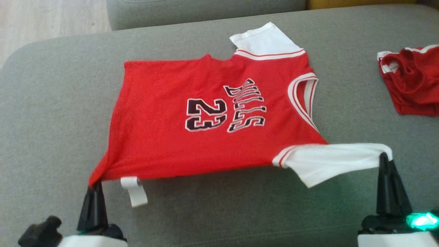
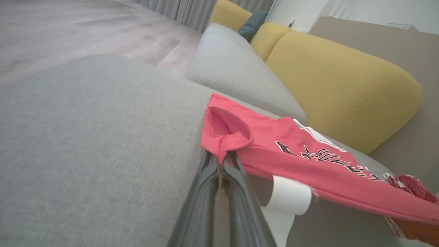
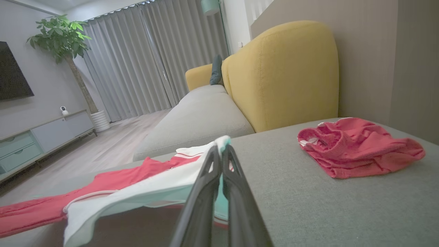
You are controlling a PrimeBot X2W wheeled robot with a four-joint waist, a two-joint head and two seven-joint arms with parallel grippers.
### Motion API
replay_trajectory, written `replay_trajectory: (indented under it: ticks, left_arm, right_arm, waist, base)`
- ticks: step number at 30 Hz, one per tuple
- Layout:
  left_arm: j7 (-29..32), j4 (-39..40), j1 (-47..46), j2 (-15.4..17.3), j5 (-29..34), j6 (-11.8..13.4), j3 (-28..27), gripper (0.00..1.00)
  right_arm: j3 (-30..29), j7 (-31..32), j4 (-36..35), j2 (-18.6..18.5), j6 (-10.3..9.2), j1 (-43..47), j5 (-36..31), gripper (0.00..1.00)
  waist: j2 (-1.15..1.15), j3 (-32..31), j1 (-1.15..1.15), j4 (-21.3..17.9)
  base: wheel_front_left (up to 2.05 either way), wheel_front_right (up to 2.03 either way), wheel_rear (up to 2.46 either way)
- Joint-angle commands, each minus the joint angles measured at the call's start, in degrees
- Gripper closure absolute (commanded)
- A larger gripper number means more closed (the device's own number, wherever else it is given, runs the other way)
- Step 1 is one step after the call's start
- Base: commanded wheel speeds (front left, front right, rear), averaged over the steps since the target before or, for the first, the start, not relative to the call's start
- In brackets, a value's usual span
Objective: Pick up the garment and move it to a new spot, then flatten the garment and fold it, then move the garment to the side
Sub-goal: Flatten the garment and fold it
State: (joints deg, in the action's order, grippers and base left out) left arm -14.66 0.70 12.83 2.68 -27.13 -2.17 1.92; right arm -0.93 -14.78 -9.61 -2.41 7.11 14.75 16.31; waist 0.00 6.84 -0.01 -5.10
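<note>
Across the middle of the broad grey fabric sofa seat [image 1: 51, 120] lies the red jersey with white sleeves [image 1: 161, 147], a dark 23 on its chest, front side up and nearly spread flat. Its long axis runs from 9 to 3 o'clock in the head view: hem toward 9, neck opening toward 3, one sleeve out at 12 to 1 o'clock and the other at 4 to 5. The far edge rests on the seat, while the near edge is raised off it, stretched taut between the two tools with a shadow beneath. Well apart at 3 o'clock sits a crumpled red pair of shorts with white trim [image 1: 411, 82]. At 7 o'clock the left tool [image 1: 95, 187] is pinched tight on the near hem corner; at 4 o'clock the right tool [image 1: 384, 158] is pinched tight on the cuff of the near white sleeve. A small white fabric label [image 1: 135, 193] dangles from the near side edge just beside the left tool. By my reading the pick-up is done and the garment is in the moving-and-flattening stage. No fold shows in it, so laying the near edge down, folding and shifting it to the side remain.
</note>
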Motion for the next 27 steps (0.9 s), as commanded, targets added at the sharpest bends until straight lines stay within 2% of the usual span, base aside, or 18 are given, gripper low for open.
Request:
replay_trajectory:
  ticks: [1, 6, 13, 21, 27]
  left_arm:
    - [-0.3, 1.9, -1.3, 0.2, -0.3, 0.5, -1.2, 1.0]
    - [-0.3, 0.0, -2.2, 0.2, -0.8, 1.0, 0.7, 1.0]
    - [-0.3, -6.9, -8.0, 0.2, -1.4, 0.2, 1.6, 1.0]
    - [-0.3, -12.3, -16.6, 0.2, -1.4, -0.3, 1.9, 1.0]
    - [-0.3, -20.4, -25.2, 0.2, -0.7, -0.6, 2.4, 1.0]
  right_arm:
    - [1.2, -0.2, -1.2, -0.5, 0.37, -0.9, 0.1, 1.0]
    - [3.0, -0.2, 2.1, -0.5, 0.37, -2.0, 0.3, 1.0]
    - [4.7, -0.1, 8.5, -0.5, 0.37, -5.7, 0.3, 1.0]
    - [4.2, -0.2, 13.2, -0.5, 0.37, -13.4, 0.5, 1.0]
    - [2.9, -0.2, 19.0, -0.5, 0.37, -22.4, 0.4, 1.0]
  waist:
    - [0.0, -0.1, 0.01, 0.3]
    - [0.0, 0.3, 0.01, 0.9]
    - [0.0, 1.6, 0.01, 1.7]
    - [0.0, 3.9, 0.01, 1.7]
    - [0.0, 6.1, 0.01, 1.8]
  base:
    - [0.0, 0.0, 0.0]
    - [0.0, 0.0, 0.0]
    - [0.0, 0.0, 0.0]
    - [0.0, 0.0, 0.0]
    - [0.0, 0.0, 0.0]
